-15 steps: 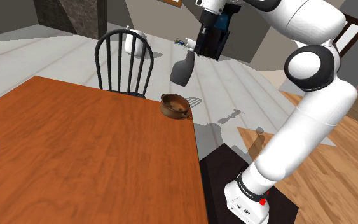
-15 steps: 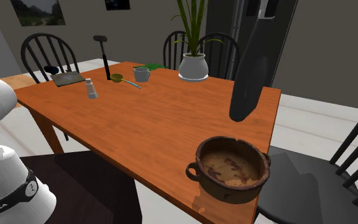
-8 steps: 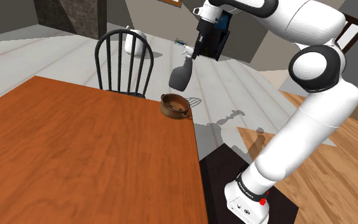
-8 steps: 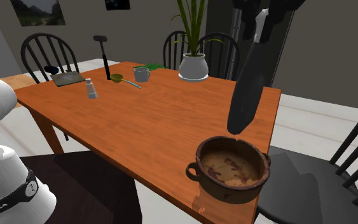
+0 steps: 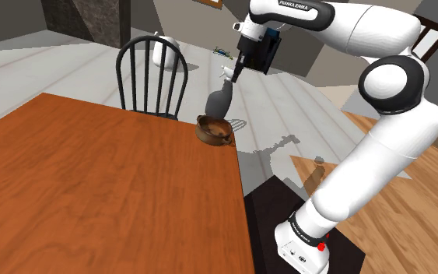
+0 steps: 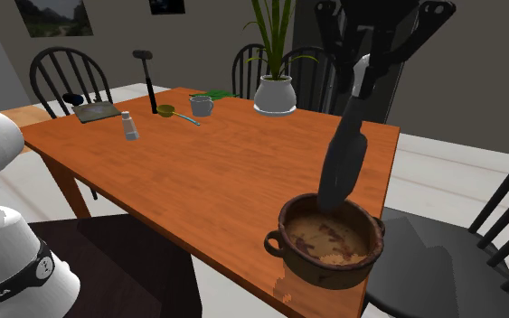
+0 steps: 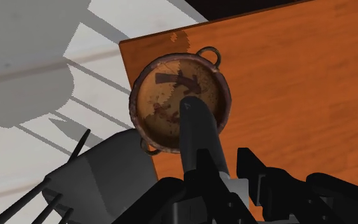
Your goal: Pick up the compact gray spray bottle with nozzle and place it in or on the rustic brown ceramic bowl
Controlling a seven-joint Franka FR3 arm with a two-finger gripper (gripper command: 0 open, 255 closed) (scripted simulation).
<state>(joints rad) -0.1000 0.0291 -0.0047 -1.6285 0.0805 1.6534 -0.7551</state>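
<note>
The orange-brown table [image 5: 92,187] is taking up the lower left of the shoulder view. The white arm [image 5: 388,117] is rising from its stand [image 5: 303,241] off the table's edge and arching over one corner. A black spindle-back chair [image 5: 151,78] is standing just off that corner. In the second exterior view its seat [image 6: 424,244] is lying beside the bowl.

That view is also showing the table's far end, where a white plant pot [image 6: 275,95], a mug [image 6: 202,106] and a small shaker [image 6: 130,126] are sitting well apart from the bowl. A broad bare stretch of tabletop is lying between them.

The brown bowl [image 5: 214,129] [image 6: 329,239] is resting just inside the corner, close to both edges. The wrist view is looking straight down into it [image 7: 158,95], with one loop handle pointing toward each of the two edges.

The dark grey spray bottle [image 5: 219,101] [image 6: 344,163] [image 7: 199,133] is hanging tilted, nozzle up, with its base reaching the bowl's mouth inside the rim. Whether it is touching the bowl cannot be told.

The gripper [image 5: 236,72] [image 6: 362,72] is clenching the bottle at its pale nozzle end.
</note>
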